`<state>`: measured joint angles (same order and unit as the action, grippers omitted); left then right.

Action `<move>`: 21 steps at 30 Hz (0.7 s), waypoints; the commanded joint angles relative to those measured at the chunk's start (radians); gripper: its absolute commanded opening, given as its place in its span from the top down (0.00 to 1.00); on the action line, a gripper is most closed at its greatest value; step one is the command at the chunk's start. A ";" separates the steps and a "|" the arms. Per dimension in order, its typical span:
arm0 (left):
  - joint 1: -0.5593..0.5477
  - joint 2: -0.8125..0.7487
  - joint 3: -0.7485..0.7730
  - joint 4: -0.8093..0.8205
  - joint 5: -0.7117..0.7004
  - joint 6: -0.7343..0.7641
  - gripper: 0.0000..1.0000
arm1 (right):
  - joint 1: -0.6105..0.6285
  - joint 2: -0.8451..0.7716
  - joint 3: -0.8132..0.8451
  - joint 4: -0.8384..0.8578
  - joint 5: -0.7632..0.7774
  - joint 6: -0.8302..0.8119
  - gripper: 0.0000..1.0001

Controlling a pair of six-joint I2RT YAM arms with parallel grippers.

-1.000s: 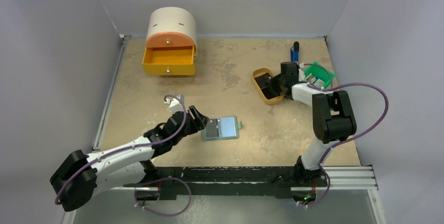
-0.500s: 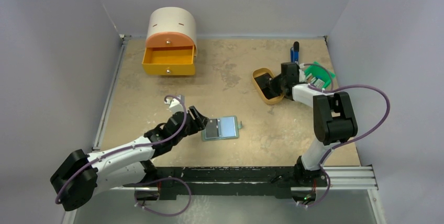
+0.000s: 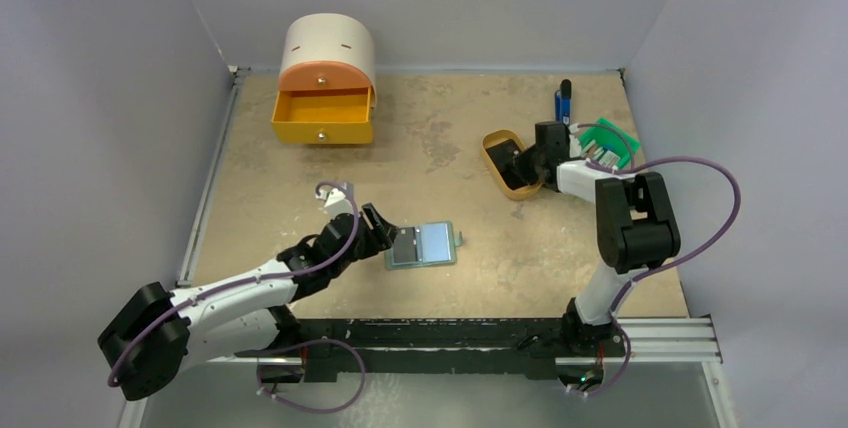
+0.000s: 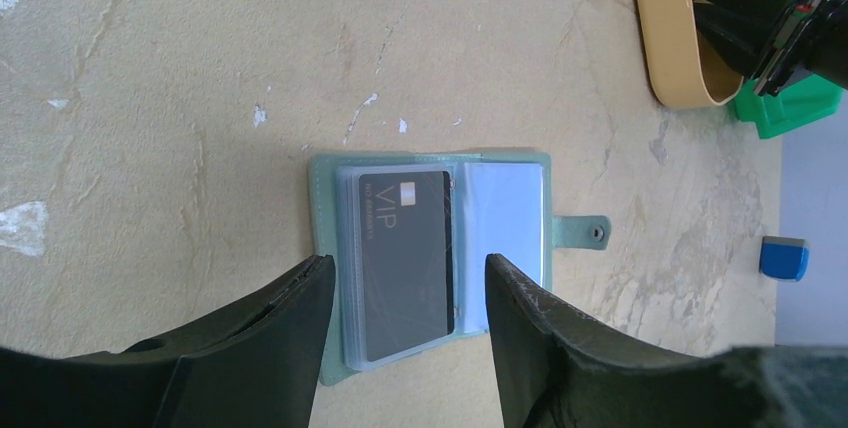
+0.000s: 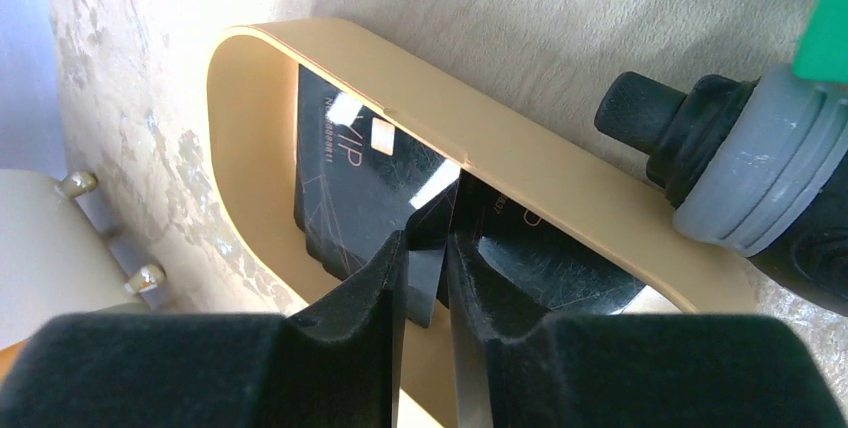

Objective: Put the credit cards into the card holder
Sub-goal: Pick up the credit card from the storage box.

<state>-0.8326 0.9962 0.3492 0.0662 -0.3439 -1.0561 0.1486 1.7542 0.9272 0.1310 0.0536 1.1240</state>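
Card holder (image 4: pixel 500 213), a small flat grey-green bifold wallet, lies open on the mottled beige table (image 3: pixel 480 283), near the middle, its side tab (image 4: pixel 585 231) pointing right in the top view; one thin black credit card (image 4: pixel 400 238), marked VIP, sits in its left-hand clear pocket; the pale right-hand pocket looks empty.

My left gripper (image 4: pixel 408 268) hangs low at the holder's left end, jaws wide apart and holding nothing; in the wrist view one finger shows at each side of the stowed card; whether they touch the wallet I cannot tell.

The other black credit cards (image 5: pixel 350 178) lie well apart from the holder, inside the tan oval tray (image 5: pixel 520 163) at the far right; at least two, overlapped.

My right gripper (image 5: pixel 428 248) reaches into that tray, fingers drawn close with a raised card corner between them; whether they truly clamp it I cannot tell.

Just beside the tray sits a bright green bin (image 3: pixel 608 143); a blue stick (image 3: pixel 563 103) lies near it.

Step in hand, as I judge: picking the next card out of the tray; one card stowed, so partly done.

Next move calls for a sure pinch on the thin edge; a lift clear of the tray rim; a carry across to the holder; a flat slide into a pocket while my left steadies the wallet.
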 commanded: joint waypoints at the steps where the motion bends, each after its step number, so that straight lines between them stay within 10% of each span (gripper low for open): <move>1: -0.003 0.013 0.011 0.046 0.001 -0.003 0.44 | -0.009 -0.009 0.001 0.000 0.001 -0.021 0.78; 11: -0.003 0.028 0.009 0.058 0.009 -0.004 0.44 | -0.016 -0.001 -0.015 0.002 -0.009 -0.021 0.59; 21: -0.003 0.021 0.002 0.057 0.006 -0.010 0.44 | -0.016 -0.010 -0.017 0.019 -0.016 -0.026 0.73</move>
<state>-0.8326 1.0248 0.3492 0.0738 -0.3401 -1.0561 0.1364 1.7554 0.9195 0.1413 0.0334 1.1133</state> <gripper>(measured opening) 0.561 0.287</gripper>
